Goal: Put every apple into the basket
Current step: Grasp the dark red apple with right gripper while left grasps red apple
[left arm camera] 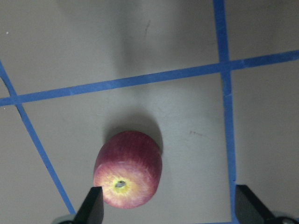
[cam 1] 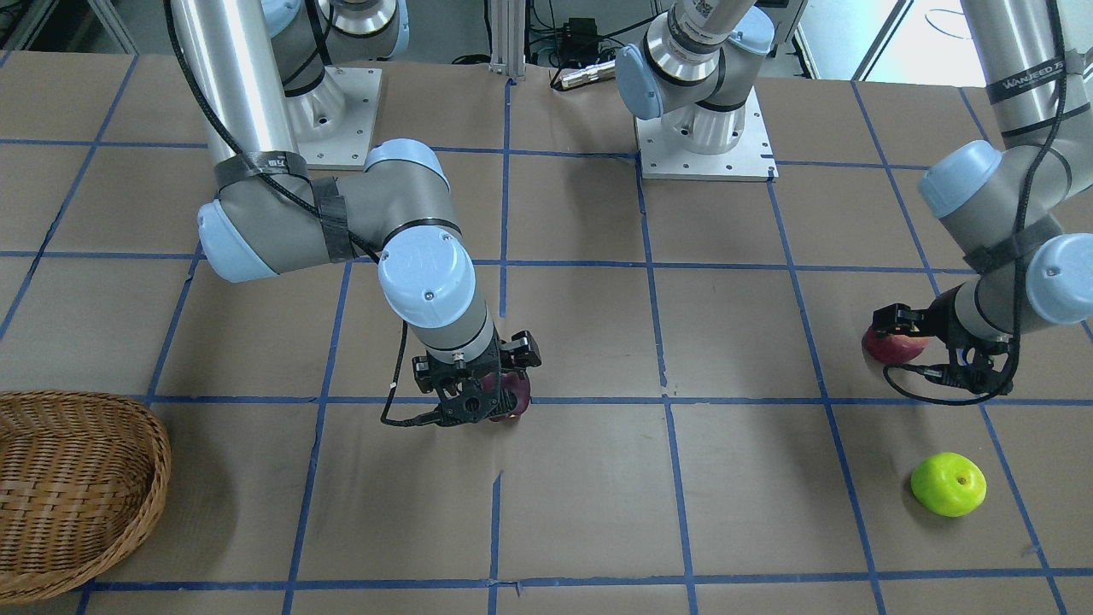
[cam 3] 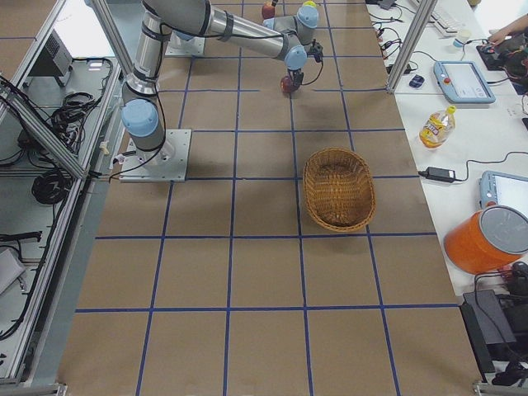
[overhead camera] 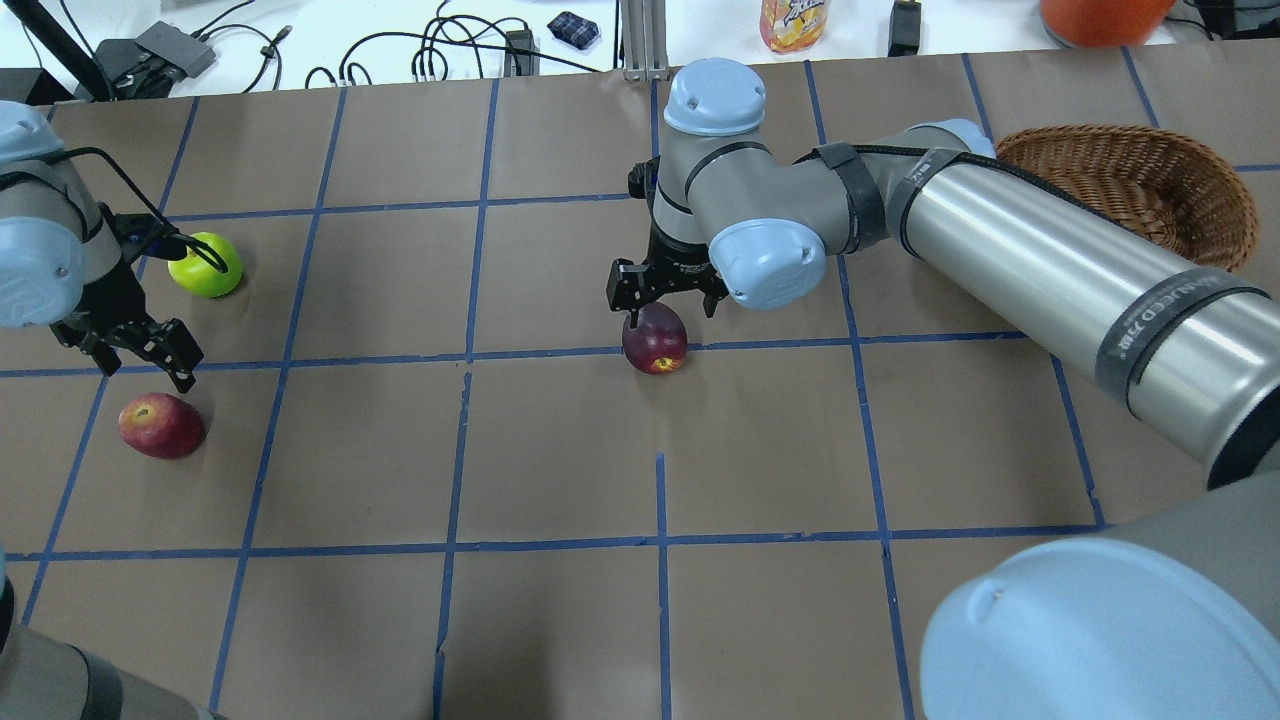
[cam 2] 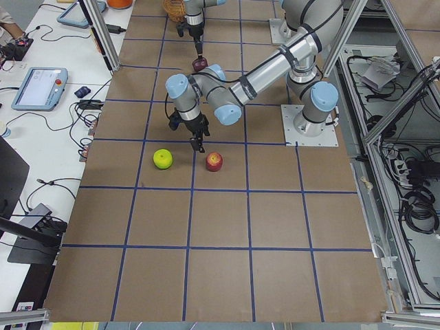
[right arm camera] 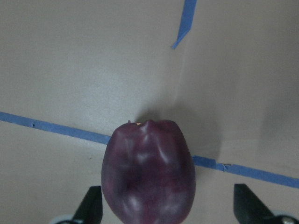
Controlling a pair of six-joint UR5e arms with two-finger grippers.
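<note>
The dark maroon apple point(overhead camera: 655, 340) lies on a blue tape line mid-table. My right gripper point(overhead camera: 665, 295) hovers just above it, open; in the right wrist view the apple point(right arm camera: 148, 175) sits between the spread fingertips point(right arm camera: 92, 205), nearer the left one. The red apple point(overhead camera: 160, 425) lies at the left end. My left gripper point(overhead camera: 135, 345) is open just above it, and the apple point(left arm camera: 128, 170) shows by one fingertip point(left arm camera: 91, 207). The lime green apple point(overhead camera: 205, 265) lies beyond it, untouched. The wicker basket point(overhead camera: 1215, 190) stands empty at the far right.
The two arm base plates point(cam 1: 704, 145) are bolted at the robot side. A bottle point(overhead camera: 795, 20), an orange container point(overhead camera: 1100, 15) and cables lie on the bench beyond the table's far edge. My right forearm point(overhead camera: 1050, 260) passes in front of the basket.
</note>
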